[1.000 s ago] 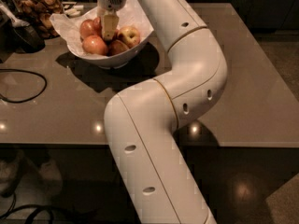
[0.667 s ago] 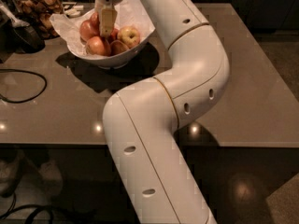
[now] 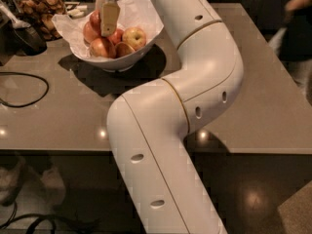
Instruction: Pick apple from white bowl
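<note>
The robot's white arm (image 3: 195, 96) fills the middle of the view. It rises from the lower edge, bends at a thick elbow over the table's right half and reaches back to the far left corner. Under it lies the grey-brown table (image 3: 273, 106), with small spots of light reflected along its near edge.

The white bowl (image 3: 122, 62) stands on the far left part of the table. It is wide and glossy, and its crumpled white paper lining (image 3: 66, 26) sticks out over the left rim. Several apples are heaped inside it.

The apple (image 3: 117, 36), deep red, lies near the top of the heap, at the left of the gripper's fingers and partly hidden by it. More red apples (image 3: 90, 31) lie to its front, and a yellow-orange blushed apple (image 3: 135, 37) sits at its right.

The gripper (image 3: 109, 28) slants down into the bowl among the apples. It holds the deep red apple, but I cannot tell how wide it stands.

A glass jar of brown snacks (image 3: 41, 9) stands behind the bowl at the left. A black cable (image 3: 46, 87) loops on the table near the left edge.
</note>
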